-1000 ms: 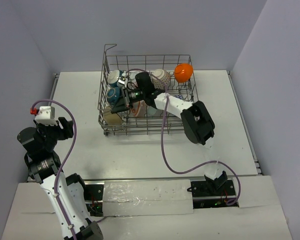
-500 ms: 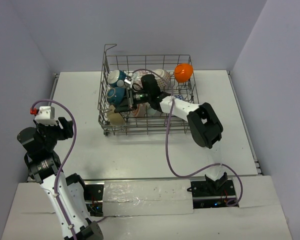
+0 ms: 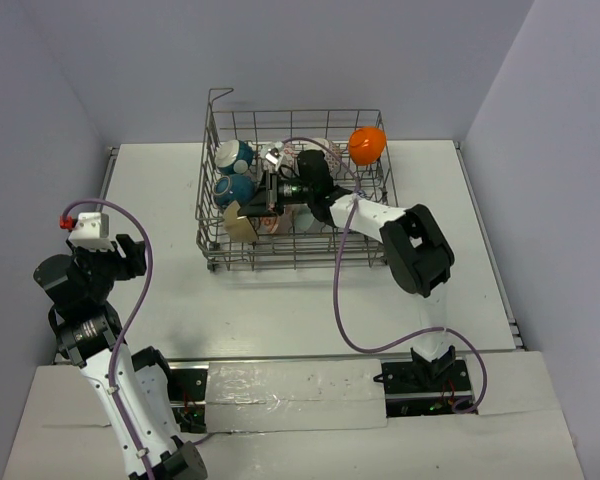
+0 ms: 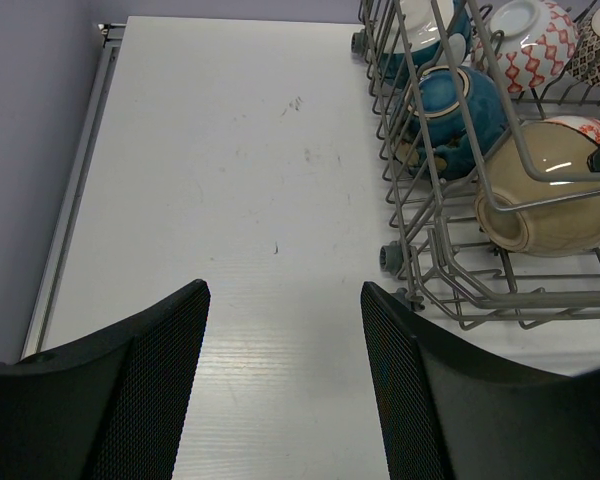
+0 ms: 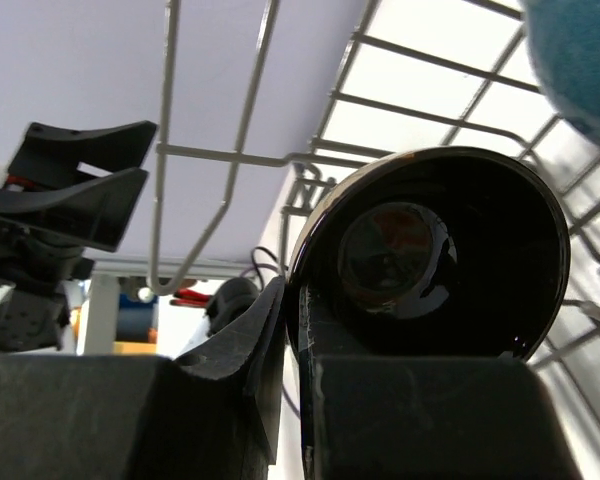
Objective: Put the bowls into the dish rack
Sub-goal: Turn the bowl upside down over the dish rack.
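Dish rack (image 3: 290, 255) stands in the upper middle of the overhead view, on the white table (image 3: 280, 310). Inside it, two teal bowls (image 3: 230, 188) sit at the left side, an orange bowl (image 3: 367, 143) is at the upper right corner, and pale patterned bowls (image 3: 320, 150) lie along the top edge between them. The right arm reaches in from the right, and the right gripper (image 3: 258, 205) holds a tan bowl (image 3: 242, 224) on edge in the rack's lower left part, just below the teal bowls. The left arm (image 3: 85, 290) is folded at the lower left of the frame, well apart from the rack.

In the left wrist view the left gripper (image 4: 280, 295) has its jaws spread wide with nothing between them, over bare table. The rack's corner fills the upper right. There one of the teal bowls (image 4: 450, 105) is above the tan bowl (image 4: 550, 200), which lies on its side with its foot ring toward the lower left. A red-patterned bowl (image 4: 535, 40) is at the top edge.

In the right wrist view the right gripper (image 5: 292, 315) has its jaws nearly closed, pinching the tan bowl's rim. The bowl's glossy black inside (image 5: 430, 250) faces the camera mid-frame, with rack wires behind it
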You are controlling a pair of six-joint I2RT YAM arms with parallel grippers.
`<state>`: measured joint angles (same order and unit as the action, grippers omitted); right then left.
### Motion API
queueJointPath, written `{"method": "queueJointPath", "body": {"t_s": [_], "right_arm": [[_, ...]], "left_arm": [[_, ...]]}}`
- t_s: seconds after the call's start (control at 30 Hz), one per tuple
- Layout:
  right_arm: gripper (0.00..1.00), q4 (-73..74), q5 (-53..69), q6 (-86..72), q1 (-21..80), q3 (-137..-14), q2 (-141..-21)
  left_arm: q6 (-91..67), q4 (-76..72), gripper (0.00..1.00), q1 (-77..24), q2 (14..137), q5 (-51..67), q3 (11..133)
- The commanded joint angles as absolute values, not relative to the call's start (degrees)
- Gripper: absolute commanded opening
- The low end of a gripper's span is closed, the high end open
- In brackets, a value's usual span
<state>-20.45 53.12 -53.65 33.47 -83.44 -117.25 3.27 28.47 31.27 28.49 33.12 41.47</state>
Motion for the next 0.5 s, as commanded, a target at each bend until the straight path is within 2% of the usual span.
{"method": "queueJointPath", "body": {"t_s": [0.0,0.47], "right_arm": [[0.00,-32.85,54.23,-60.28,34.45,-82.71,-113.82],[0.00,-35.85,54.14,-64.68,35.59,-83.85,-118.03]], "left_arm": [[2.46,26.54,0.68,31.73,28.39,33.92,41.22],[2.29,26.72,0.68,31.99,28.48,34.54,41.13]]}}
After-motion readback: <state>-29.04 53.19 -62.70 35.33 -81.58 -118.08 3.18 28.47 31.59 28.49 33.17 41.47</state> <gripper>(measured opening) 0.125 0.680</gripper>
